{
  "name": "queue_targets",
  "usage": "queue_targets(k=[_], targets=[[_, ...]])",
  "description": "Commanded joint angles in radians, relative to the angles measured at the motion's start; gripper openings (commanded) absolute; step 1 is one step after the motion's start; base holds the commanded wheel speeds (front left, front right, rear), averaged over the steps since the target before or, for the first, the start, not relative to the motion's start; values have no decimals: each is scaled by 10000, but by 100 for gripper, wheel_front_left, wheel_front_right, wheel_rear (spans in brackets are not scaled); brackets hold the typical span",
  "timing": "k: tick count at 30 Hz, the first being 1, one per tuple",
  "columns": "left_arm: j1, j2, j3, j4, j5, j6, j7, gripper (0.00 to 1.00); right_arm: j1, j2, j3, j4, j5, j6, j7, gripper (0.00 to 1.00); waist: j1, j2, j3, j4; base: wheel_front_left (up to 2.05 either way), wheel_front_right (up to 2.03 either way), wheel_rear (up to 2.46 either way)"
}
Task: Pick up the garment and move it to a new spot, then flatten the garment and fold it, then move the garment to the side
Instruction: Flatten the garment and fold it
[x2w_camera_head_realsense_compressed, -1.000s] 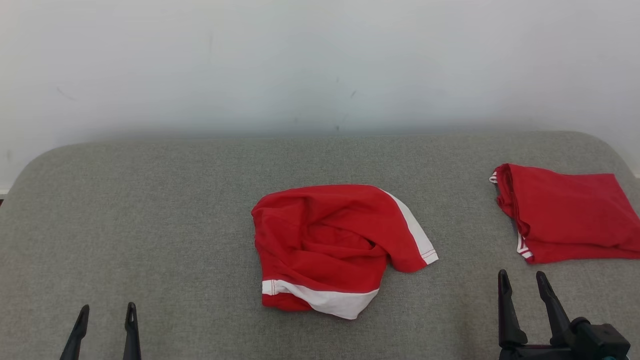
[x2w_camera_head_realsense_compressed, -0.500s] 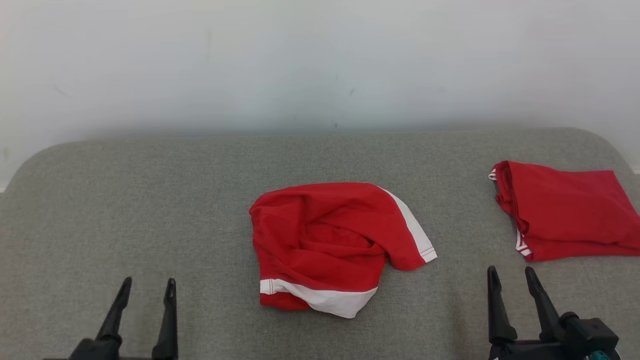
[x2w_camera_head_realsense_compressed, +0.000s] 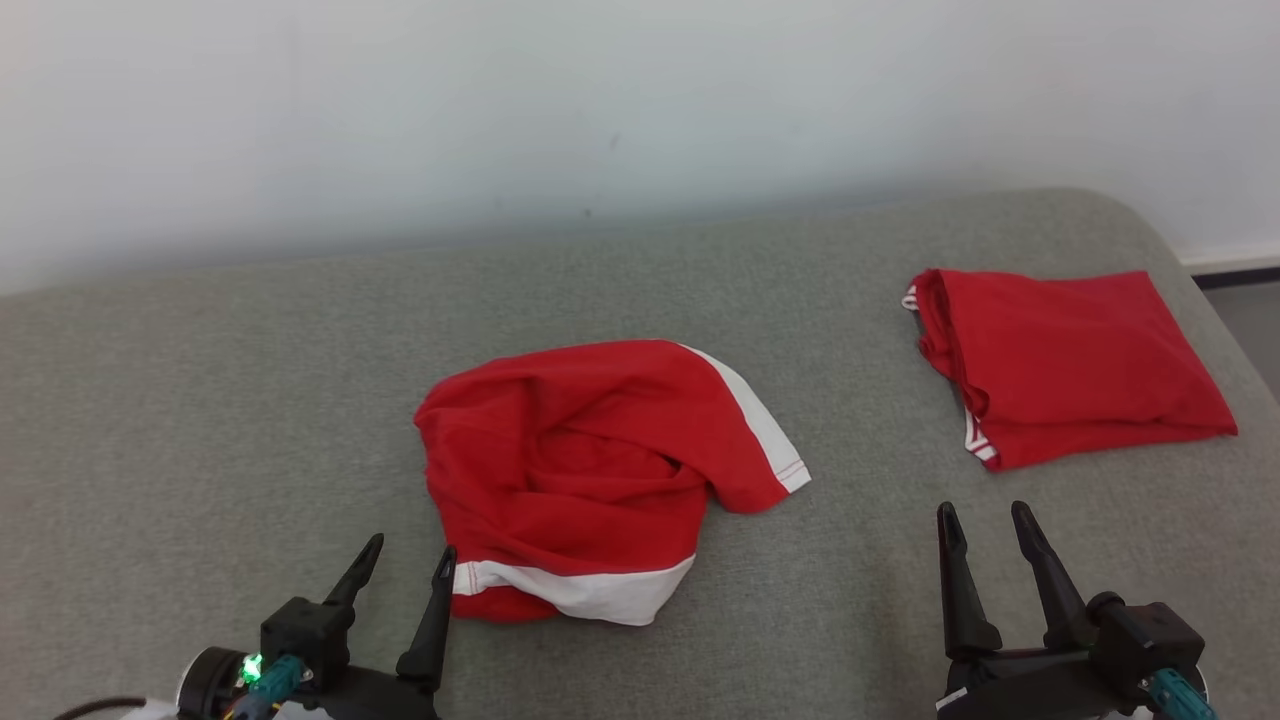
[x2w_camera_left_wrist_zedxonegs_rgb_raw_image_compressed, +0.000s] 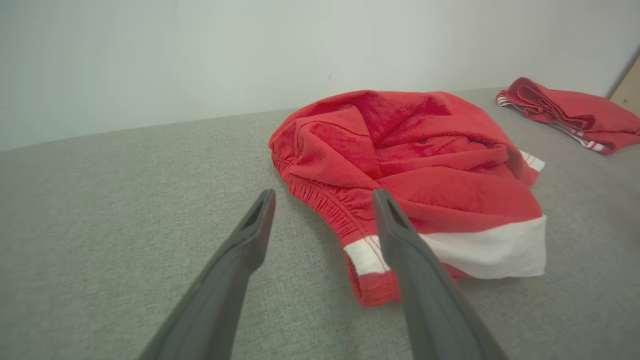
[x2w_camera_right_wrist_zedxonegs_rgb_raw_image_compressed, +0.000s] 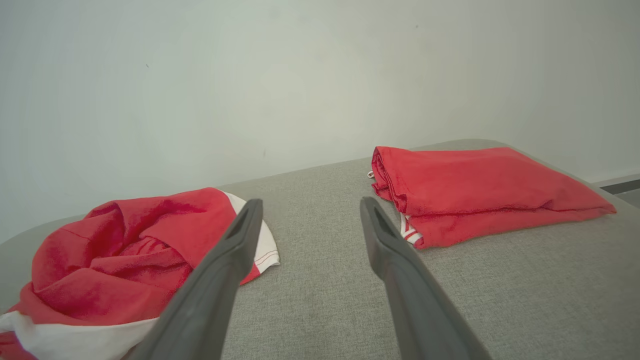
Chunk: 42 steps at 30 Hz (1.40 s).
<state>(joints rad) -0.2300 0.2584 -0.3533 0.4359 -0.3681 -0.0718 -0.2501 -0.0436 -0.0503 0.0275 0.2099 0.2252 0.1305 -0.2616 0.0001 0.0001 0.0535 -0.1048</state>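
Red crumpled garment (x2w_camera_head_realsense_compressed: 590, 470) just beside left hand (x2w_camera_head_realsense_compressed: 413, 546), spread, empty; right hand (x2w_camera_head_realsense_compressed: 982, 510) likewise spread.

Above grey cushion (x2w_camera_right_wrist_zedxonegs_rgb_raw_image_compressed: 325, 300), right end effector (x2w_camera_right_wrist_zedxonegs_rgb_raw_image_compressed: 311, 201), jaws wide, between crumpled red garment (x2w_camera_right_wrist_zedxonegs_rgb_raw_image_compressed: 115, 255) and folded red garment (x2w_camera_right_wrist_zedxonegs_rgb_raw_image_compressed: 480, 190).

No legible text, label, brand, number or sign on the garment (x2w_camera_head_realsense_compressed: 580, 470) or elsewhere.
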Motion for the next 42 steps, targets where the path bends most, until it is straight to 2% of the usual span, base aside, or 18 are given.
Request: queue_targets(k=[1, 12, 13, 14, 15, 19, 25, 34, 37, 41, 42], targets=[[-164, -15, 9, 79, -3, -8, -20, 100, -93, 1, 19, 1, 28, 10, -27, 100, -1, -1, 313, -322, 0, 0, 0], [-834, -340, -490, 1968, -516, -437, 248, 100, -250, 1, -31, 2, 144, 10, -27, 100, -1, -1, 626, -744, 0, 0, 0], [-907, -348, -526, 2044, -552, -476, 219, 87, -254, -1, -37, 3, 146, 10, -27, 100, -1, -1, 626, -743, 0, 0, 0], [-962, -382, -519, 2108, -640, -500, 177, 33, -241, -1, -59, 2, 144, 10, -27, 100, -1, -1, 619, -731, 0, 0, 0], [-1004, -406, -559, 2153, -673, -507, 138, 0, -224, -4, -103, -15, 144, 10, -27, 100, -1, -1, 604, -695, 0, 0, 0], [-1128, -354, -644, 1975, -661, -527, -6, 0, -133, 1, -190, -117, 93, 10, -27, 100, -1, -1, 542, -441, 0, 0, 0], [-1083, -286, -548, 1029, -552, -412, -128, 0, 55, -1, -382, -131, 37, 10, -27, 100, -1, -1, 417, 467, 0, 0, 0], [448, 94, -504, -987, -756, 123, 362, 0, -42, -2, -464, -74, 2, 10, -27, 100, -1, -1, 338, 1685, 0, 0, 0], [1337, 206, -470, -1617, -1001, 348, 721, 0, -79, -1, -487, 31, -39, 10, -27, 100, -1, -1, 382, 1948, 0, 0, 0], [1686, 174, -535, -1698, -1067, 420, 751, 0, -109, -1, -422, 157, -54, 10, -27, 100, -1, -1, 396, 2053, 0, 0, 0], [1751, 173, -551, -1632, -1033, 463, 758, 44, -115, -1, -385, 201, -52, 10, -27, 100, -1, -1, 389, 2075, 0, 0, 0]])
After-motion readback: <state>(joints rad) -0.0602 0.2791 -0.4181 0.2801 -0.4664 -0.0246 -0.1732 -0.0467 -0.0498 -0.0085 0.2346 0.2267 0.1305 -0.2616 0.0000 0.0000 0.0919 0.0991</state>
